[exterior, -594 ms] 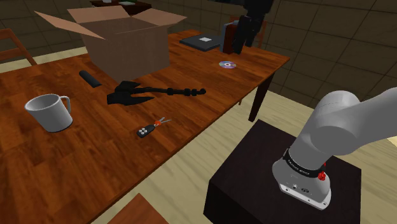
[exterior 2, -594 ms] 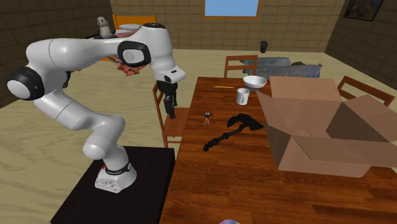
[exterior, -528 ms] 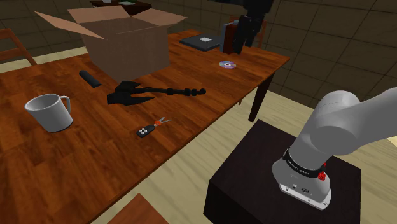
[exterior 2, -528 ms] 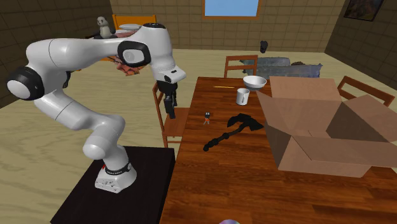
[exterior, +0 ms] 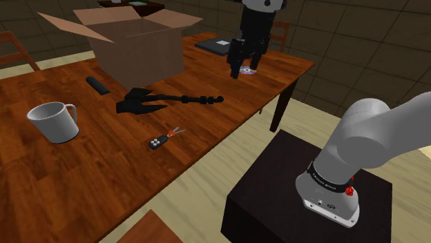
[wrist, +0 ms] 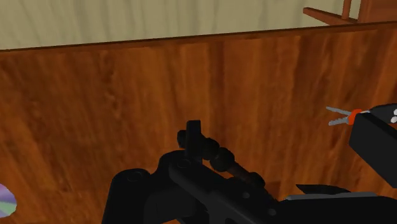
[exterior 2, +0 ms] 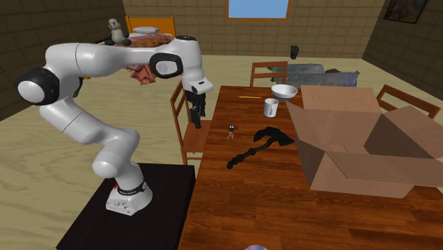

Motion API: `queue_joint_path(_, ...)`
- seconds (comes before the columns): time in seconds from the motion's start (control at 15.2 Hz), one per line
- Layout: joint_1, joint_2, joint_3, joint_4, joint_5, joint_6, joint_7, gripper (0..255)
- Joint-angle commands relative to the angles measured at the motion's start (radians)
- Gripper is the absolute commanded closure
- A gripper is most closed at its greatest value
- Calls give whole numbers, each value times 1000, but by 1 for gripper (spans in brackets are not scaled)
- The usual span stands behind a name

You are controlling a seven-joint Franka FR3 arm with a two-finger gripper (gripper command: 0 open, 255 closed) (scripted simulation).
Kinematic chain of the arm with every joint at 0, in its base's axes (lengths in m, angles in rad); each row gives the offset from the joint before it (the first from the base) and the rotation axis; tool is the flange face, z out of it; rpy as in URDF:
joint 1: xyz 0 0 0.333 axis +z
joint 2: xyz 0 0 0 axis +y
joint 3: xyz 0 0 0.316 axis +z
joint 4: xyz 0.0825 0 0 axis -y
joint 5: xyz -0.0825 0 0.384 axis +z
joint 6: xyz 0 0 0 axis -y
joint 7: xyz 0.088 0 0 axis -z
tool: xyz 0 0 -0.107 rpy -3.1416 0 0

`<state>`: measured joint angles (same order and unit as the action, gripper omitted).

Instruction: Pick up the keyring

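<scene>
Brown cardboard forms the open box [exterior: 141, 52] at the shoulder view's upper left, flaps spread, and from here we cannot see into it. A grey mug [exterior: 54, 121] stands upright at the left on the wooden table [exterior: 90, 179], its mouth showing a plain grey inside. The keyring [exterior: 160, 140] lies flat left of centre, just below the black tool [exterior: 166, 101] and well apart from the gripper [exterior: 240, 69], which hangs over the table at upper centre. We cannot tell whether its jaws stand apart or together. Half a second ago it sat higher and further right, against the top edge; the keyring, mug and box lie as before. In the second exterior view the box, at the right, turns its open mouth toward us and shows brown inner walls. The mug and a white bowl [exterior 2: 284, 91] stand beyond it, and we cannot see into either. The keyring lies near the table's left edge, with the gripper to its left, nearer the table than before. In the wrist view the keyring shows silver keys, a red ring and a black fob, and it lies apart from the tool; a shiny disc [wrist: 4, 201] lies on the tool's other side.
</scene>
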<state>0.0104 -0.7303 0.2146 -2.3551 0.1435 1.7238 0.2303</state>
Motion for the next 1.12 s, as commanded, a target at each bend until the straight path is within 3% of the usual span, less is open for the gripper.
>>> queue_joint_path(0.0,-3,36,54,-6,25,42,84,0)
queue_joint_path(0.59,-48,277,293,77,61,201,454,0)
queue_joint_path(0.86,-83,429,398,155,17,264,638,0)
queue_joint_path(1.06,-108,564,472,230,-53,303,791,0)
